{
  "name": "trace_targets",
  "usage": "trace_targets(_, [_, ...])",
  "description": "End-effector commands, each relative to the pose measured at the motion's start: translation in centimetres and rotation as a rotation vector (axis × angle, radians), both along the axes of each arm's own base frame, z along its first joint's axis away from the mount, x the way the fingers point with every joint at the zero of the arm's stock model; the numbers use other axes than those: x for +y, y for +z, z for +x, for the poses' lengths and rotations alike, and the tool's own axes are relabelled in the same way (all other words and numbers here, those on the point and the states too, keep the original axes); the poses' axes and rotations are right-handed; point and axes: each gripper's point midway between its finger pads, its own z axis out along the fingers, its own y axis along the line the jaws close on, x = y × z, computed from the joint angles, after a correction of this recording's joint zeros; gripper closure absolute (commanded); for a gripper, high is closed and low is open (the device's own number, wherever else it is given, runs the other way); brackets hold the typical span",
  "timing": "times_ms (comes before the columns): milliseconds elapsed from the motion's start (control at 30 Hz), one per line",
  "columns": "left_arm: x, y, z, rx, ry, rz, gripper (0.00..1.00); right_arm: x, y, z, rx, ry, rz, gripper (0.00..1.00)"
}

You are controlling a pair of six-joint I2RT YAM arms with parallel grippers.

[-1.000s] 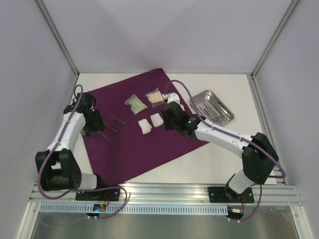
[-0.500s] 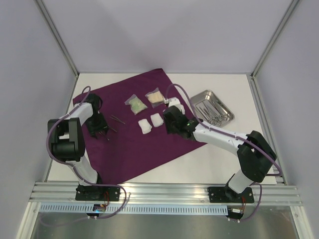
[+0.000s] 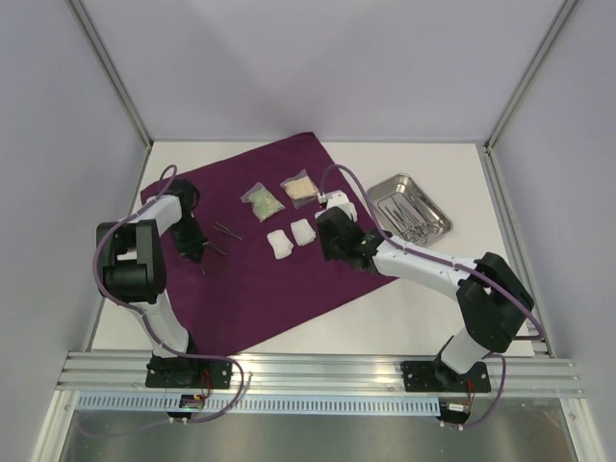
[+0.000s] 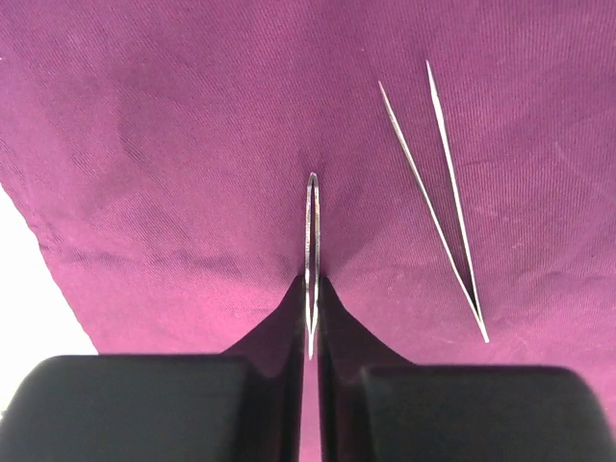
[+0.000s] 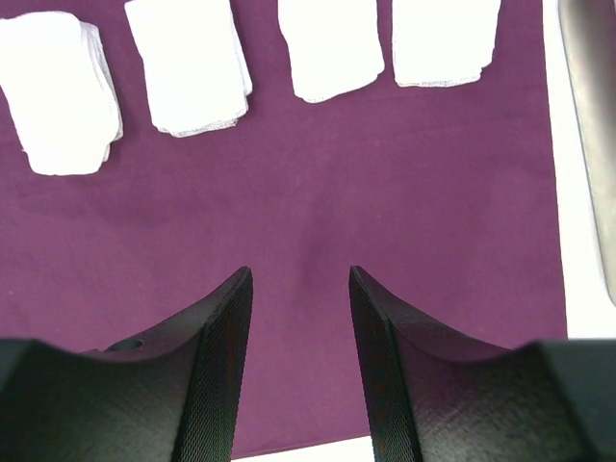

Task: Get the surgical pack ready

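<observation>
The purple cloth lies spread on the table. My left gripper is down on its left part, shut on a thin steel tweezers that stands edge-on between the fingers and presses a crease into the fabric. A second tweezers lies open on the cloth just to the right. My right gripper hovers open over bare cloth with nothing between its fingers. Several white gauze pads lie in a row ahead of it. Two clear packets sit further back. The steel tray holds instruments.
The tray's rim shows at the right edge of the right wrist view, off the cloth on the white table. The cloth's left edge is close beside my left gripper. Grey walls enclose the table on three sides.
The left arm swung in and lowered onto the cloth, and its jaws closed on the tweezers. The right arm has barely moved and stays open.
</observation>
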Motion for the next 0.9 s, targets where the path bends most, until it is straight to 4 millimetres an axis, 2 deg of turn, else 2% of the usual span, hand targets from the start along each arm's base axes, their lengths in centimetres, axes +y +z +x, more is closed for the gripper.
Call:
trace_targets(0, [0.2, 0.5, 1.0, -0.035, 0.01, 0.009, 0.96, -0.2, 0.9, 0.7, -0.045, -0.021, 0.01, 0.53])
trace_targets(167, [0.4, 1.6, 0.9, -0.045, -0.013, 0.024, 0.98, -0.1, 2.2, 0.5, -0.056, -0.007, 0.03, 0.53])
trace_targets(267, [0.5, 3.8, 0.6, -0.086, -0.049, 0.031, 1.0, 0.8, 3.2, -0.1, -0.049, 0.06, 0.06, 0.53])
trace_targets(300, [0.5, 5.3, 0.4, -0.117, -0.067, 0.034, 1.0, 1.2, 4.2, -0.4, -0.057, 0.087, 0.082, 0.53])
trace_targets(367, [0.3, 6.9, 0.0, -0.144, -0.117, 0.028, 1.0, 1.8, 5.3, -1.0, -0.054, 0.159, 0.102, 0.52])
trace_targets(400, [-0.3, 8.6, -0.5, -0.181, -0.142, 0.005, 1.0, 2.2, 6.8, -1.2, -0.076, 0.184, 0.123, 0.52])
trace_targets(467, [-0.8, 10.4, -0.9, -0.226, -0.21, -0.014, 1.0, 2.6, 8.3, -1.7, -0.096, 0.24, 0.128, 0.51])
trace_targets(500, [-1.8, 12.4, -1.3, -0.284, -0.245, -0.058, 1.0, 3.1, 10.2, -2.1, -0.121, 0.273, 0.146, 0.5])
trace_targets(533, [-2.3, 13.5, -1.5, -0.32, -0.284, -0.076, 1.0, 3.6, 11.1, -2.6, -0.135, 0.328, 0.149, 0.49])
trace_targets(567, [-3.9, 15.7, -2.0, -0.397, -0.368, -0.141, 1.0, 4.0, 12.2, -3.1, -0.149, 0.367, 0.162, 0.48])
trace_targets(600, [-4.6, 16.8, -2.4, -0.443, -0.412, -0.17, 1.0, 4.7, 13.2, -3.9, -0.16, 0.414, 0.183, 0.47])
trace_targets(633, [-5.4, 17.9, -2.8, -0.486, -0.459, -0.199, 1.0, 5.3, 15.7, -4.4, -0.201, 0.455, 0.227, 0.43])
trace_targets(667, [-6.5, 19.9, -3.6, -0.569, -0.53, -0.224, 1.0, 6.4, 17.2, -5.5, -0.212, 0.535, 0.28, 0.38])
trace_targets(700, [-8.5, 21.4, -4.3, -0.633, -0.598, -0.318, 1.0, 7.3, 18.4, -6.5, -0.217, 0.593, 0.33, 0.35])
trace_targets(733, [-9.5, 22.6, -5.0, -0.68, -0.643, -0.36, 1.0, 7.8, 20.9, -7.3, -0.252, 0.645, 0.388, 0.33])
trace_targets(767, [-10.5, 24.7, -5.9, -0.765, -0.698, -0.387, 1.0, 9.0, 22.8, -8.7, -0.265, 0.732, 0.473, 0.33])
trace_targets(800, [-12.3, 26.5, -7.0, -0.824, -0.773, -0.484, 1.0, 9.4, 24.1, -9.4, -0.285, 0.766, 0.524, 0.32])
trace_targets(833, [-13.1, 27.9, -7.8, -0.868, -0.812, -0.518, 1.0, 10.1, 25.1, -10.5, -0.289, 0.825, 0.58, 0.28])
trace_targets(867, [-13.8, 30.1, -8.8, -0.947, -0.862, -0.527, 1.0, 10.6, 27.1, -11.0, -0.331, 0.851, 0.651, 0.26])
